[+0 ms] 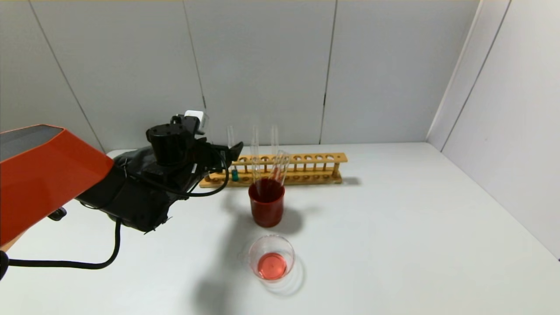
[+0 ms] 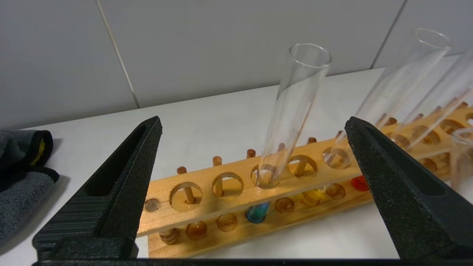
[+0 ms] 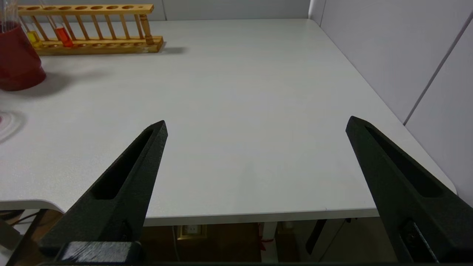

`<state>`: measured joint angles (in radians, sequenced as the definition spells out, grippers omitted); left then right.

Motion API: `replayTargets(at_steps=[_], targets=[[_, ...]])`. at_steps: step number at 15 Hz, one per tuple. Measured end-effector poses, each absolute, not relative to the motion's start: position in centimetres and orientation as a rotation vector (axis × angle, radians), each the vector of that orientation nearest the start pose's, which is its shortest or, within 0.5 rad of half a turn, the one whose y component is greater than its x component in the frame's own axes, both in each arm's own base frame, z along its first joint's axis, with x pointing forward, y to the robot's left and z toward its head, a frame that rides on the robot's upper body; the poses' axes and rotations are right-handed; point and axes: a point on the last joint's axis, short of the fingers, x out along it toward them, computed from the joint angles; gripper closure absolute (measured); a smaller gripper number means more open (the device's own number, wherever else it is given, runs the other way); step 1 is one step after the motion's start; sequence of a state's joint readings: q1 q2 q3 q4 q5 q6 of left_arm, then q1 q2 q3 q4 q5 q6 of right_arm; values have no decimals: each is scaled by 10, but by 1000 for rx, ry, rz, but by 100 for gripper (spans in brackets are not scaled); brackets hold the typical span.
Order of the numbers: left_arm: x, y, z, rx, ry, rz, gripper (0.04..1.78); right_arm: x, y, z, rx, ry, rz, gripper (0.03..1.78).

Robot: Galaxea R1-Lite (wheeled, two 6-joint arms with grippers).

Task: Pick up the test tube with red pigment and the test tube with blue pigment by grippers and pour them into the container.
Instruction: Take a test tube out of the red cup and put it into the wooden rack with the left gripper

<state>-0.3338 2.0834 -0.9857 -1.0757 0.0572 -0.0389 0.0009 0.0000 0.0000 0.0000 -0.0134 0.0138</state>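
Left wrist view: left gripper [image 2: 255, 155] open, jaws straddling the test tube with blue pigment [image 2: 292, 118], which stands in the wooden rack [image 2: 207, 214].
No legible writing. Right gripper [image 3: 255, 147] open at table edge; container [image 1: 271, 257] holds red liquid.

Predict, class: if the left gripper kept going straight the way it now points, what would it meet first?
Most likely the slender clear glass tube with teal-blue liquid, standing in the wooden rack and centred between the open black left gripper jaws. Depth is unclear, so the rack's front rail might touch about then.
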Motion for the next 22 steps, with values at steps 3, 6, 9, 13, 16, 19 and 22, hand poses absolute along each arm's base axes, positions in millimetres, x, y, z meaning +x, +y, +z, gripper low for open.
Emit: replayTargets(at_steps=[3,6,9,13,16,19,22], targets=[[379,-130,135,-35,27,-275,7,-23,0,75,13,0,-12,11],[384,-131,133,-36,26,-273,7,-23,0,75,14,0,-12,11],[391,-134,130,-37,20,-271,7,-23,0,75,13,0,-13,11],[394,-134,126,-35,21,-268,8,-23,0,75,13,0,-13,11],[395,-132,125,-35,20,-259,26,-23,0,75,13,0,-13,11],[395,-131,126,-35,19,-252,68,-23,0,75,14,0,-13,11],[394,-131,127,-33,19,-255,124,-23,0,75,13,0,-12,11]])
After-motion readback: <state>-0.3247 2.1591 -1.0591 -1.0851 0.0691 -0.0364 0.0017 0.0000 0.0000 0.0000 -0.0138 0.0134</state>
